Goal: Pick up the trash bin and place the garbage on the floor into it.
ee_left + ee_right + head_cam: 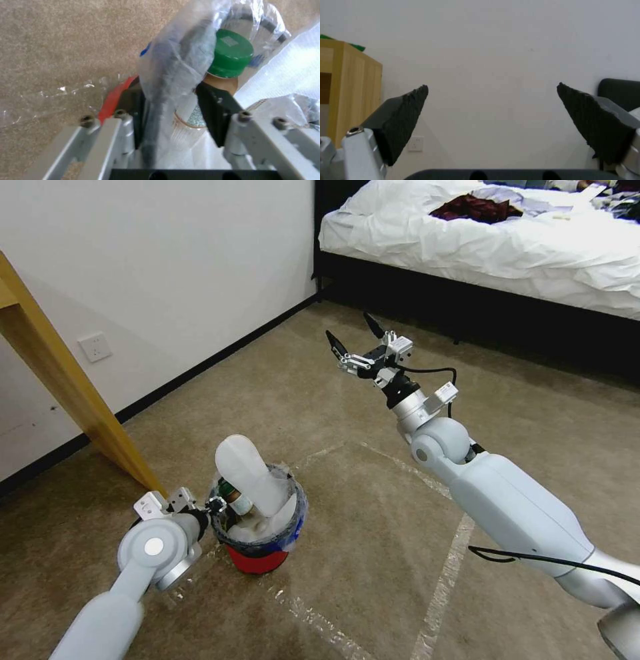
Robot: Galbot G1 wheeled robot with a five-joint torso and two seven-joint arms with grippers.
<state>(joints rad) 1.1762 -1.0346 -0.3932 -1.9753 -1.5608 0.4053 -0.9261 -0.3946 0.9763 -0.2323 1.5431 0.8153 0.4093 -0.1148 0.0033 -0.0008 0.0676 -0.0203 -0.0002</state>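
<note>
Left claw (173, 105) releases trash bin (257, 557) rim; right claw (353, 339) spread, raised

Even, soft indoor light; left wrist view blurred up close.

Ahead of me a white wall (167, 267) meets a black skirting (220, 355). A socket (95, 347) sits low on the wall, beside a slanting wooden leg (73, 387). Farther off stands a bed (493, 240) with rumpled white sheets and dark red cloth (475, 208) on top. I also see a wooden cabinet (350, 92) against the wall.
</note>
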